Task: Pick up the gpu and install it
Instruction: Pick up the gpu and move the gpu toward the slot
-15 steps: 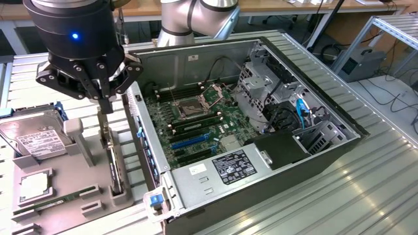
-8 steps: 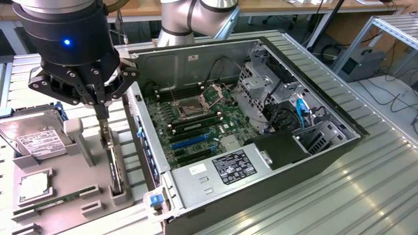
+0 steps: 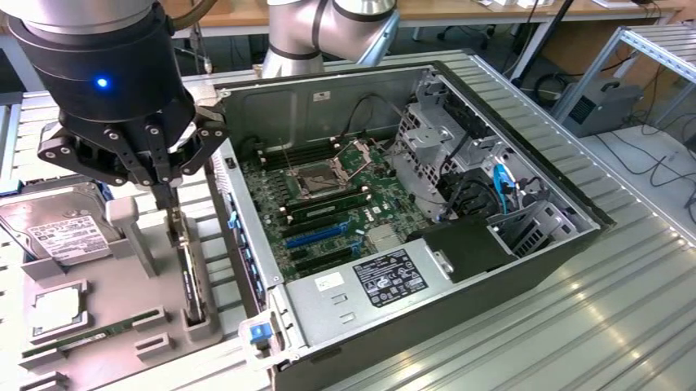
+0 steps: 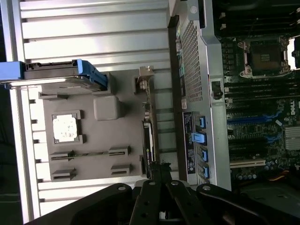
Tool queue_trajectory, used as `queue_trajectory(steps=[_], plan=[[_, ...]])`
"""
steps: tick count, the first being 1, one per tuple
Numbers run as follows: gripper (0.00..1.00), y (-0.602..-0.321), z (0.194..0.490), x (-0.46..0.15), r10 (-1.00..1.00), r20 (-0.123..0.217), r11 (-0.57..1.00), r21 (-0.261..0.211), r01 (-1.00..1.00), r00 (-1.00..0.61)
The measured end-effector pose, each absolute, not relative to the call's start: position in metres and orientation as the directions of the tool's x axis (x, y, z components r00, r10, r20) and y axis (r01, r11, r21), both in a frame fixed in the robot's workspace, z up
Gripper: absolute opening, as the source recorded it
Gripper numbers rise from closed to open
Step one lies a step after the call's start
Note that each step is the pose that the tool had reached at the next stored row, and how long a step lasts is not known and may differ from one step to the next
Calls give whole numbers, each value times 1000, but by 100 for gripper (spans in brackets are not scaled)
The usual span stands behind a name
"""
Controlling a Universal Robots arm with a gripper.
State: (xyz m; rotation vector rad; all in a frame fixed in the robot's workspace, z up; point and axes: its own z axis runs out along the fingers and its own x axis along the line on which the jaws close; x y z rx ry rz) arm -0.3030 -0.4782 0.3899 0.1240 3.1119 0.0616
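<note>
The gpu stands on edge in a slot of the grey holder tray, to the exterior view's left of the open computer case. In the wrist view the gpu appears edge-on as a thin dark strip with its silver bracket at the far end. My gripper hangs straight down over it, its fingers drawn together above the card's upper edge near one end. The wrist view shows my gripper meeting above the card's near end. The card sits in its slot.
On the tray lie a silver hard drive, a processor and a narrow memory stick. The case's side wall rises right beside the card. Inside it lies the motherboard with blue slots, cables and a drive cage.
</note>
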Motion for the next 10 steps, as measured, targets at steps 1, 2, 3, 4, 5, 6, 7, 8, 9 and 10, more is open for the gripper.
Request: queue_trajectory(steps=[1, 2, 3, 4, 5, 6, 7, 8, 9, 10], plan=[[11, -478, 390, -303, 80, -25, 996, 41, 79, -996], [11, -478, 390, -303, 80, -25, 996, 41, 79, -996], [11, -478, 390, -303, 80, -25, 996, 41, 79, -996], [11, -478, 390, -303, 80, -25, 996, 41, 79, -996], [11, -478, 390, -303, 80, -25, 996, 41, 79, -996], [11, -478, 390, -303, 80, -25, 996, 41, 79, -996], [11, -478, 390, -303, 80, -25, 996, 41, 79, -996], [11, -478, 390, -303, 80, -25, 996, 41, 79, -996], [11, -478, 390, -303, 80, -25, 996, 41, 79, -996], [11, -478, 390, -303, 80, -25, 996, 41, 79, -996]])
